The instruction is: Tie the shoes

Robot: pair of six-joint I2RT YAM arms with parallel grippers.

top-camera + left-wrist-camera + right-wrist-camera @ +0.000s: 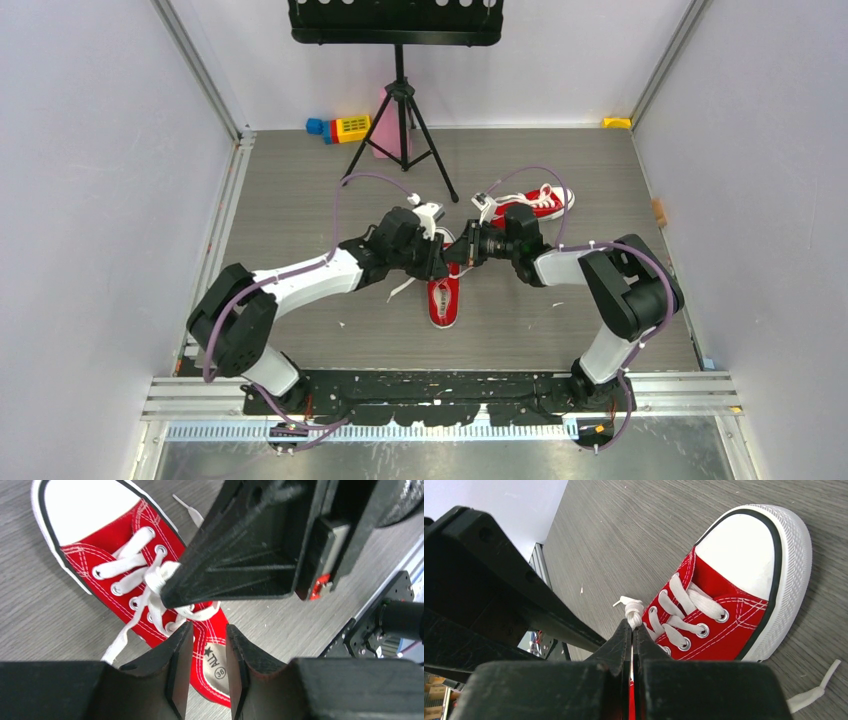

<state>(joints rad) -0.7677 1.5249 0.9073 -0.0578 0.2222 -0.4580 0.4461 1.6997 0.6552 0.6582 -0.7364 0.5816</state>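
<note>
One red shoe (pixel 445 297) with a white toe cap lies in the middle of the floor, and both grippers meet right over its laces. The other shoe (pixel 533 203) lies behind, at the right. My right gripper (pixel 632 625) is shut on a bunched piece of white lace (pixel 633 611) above the eyelets. In the left wrist view its fingers (pixel 225 565) pinch that lace (pixel 156 577) over the tongue. My left gripper (pixel 208 626) hangs over the shoe's (pixel 125 555) opening, its jaws apart with nothing between them.
A black music stand's tripod (pixel 402 120) stands at the back, with coloured toy blocks (pixel 340 128) beside it. A yellow piece (pixel 617 122) sits in the far right corner. Loose lace ends (pixel 811 695) trail on the grey floor. Walls close in on both sides.
</note>
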